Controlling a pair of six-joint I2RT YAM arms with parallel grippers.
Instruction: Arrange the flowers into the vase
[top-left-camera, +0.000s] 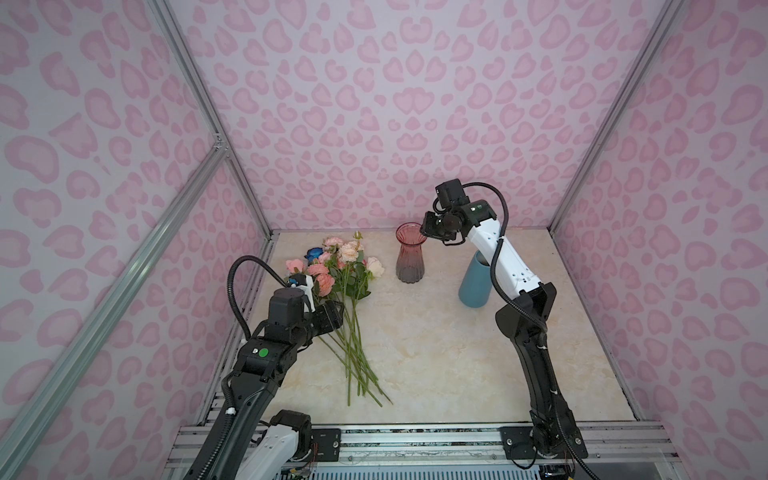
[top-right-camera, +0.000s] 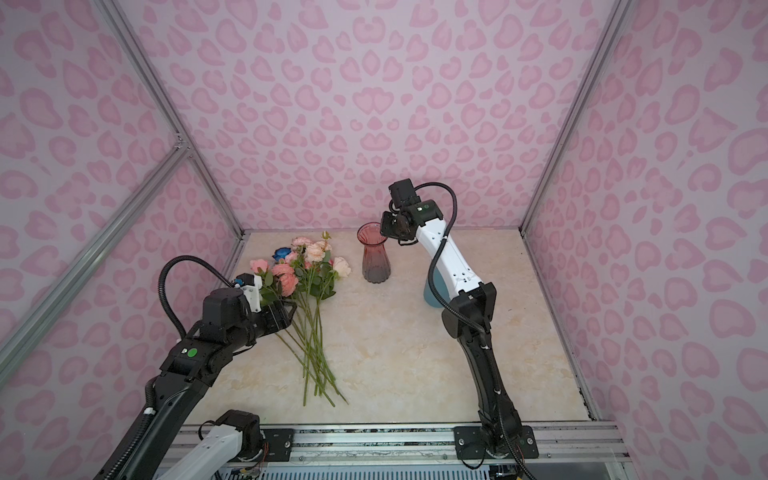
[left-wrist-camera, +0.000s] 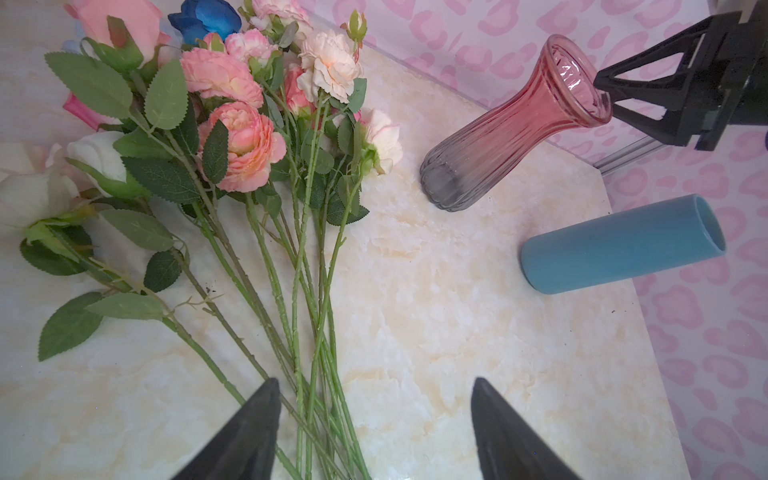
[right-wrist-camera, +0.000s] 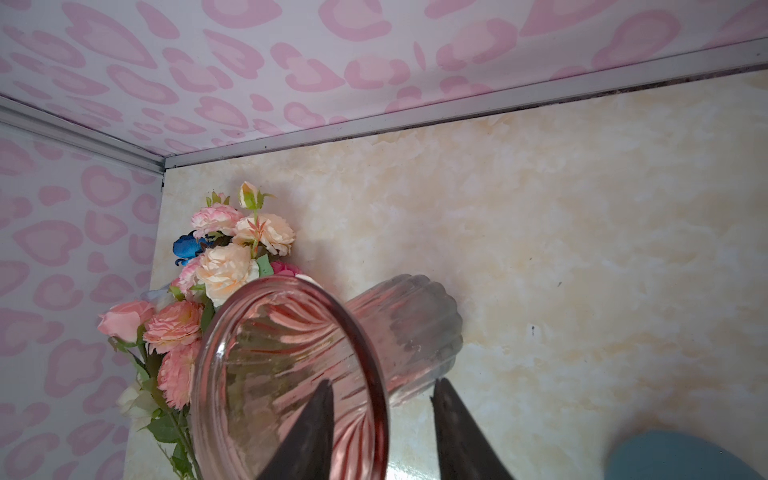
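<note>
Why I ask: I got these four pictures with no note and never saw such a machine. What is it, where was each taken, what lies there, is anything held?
It is a robot with a left arm and a right arm, each ending in a two-fingered gripper. The two wide pictures come from one camera head above; the two close ones from cameras on the wrists, so the dark wedges there are gripper fingers. On the table lie the flowers, a loose bunch on green stems. Beside them stands a pink glass vase, further right a blue tube vase. The left gripper hangs open over the stems, holding nothing. The right gripper has one finger inside the pink vase's rim and one outside, not closed on it.
</note>
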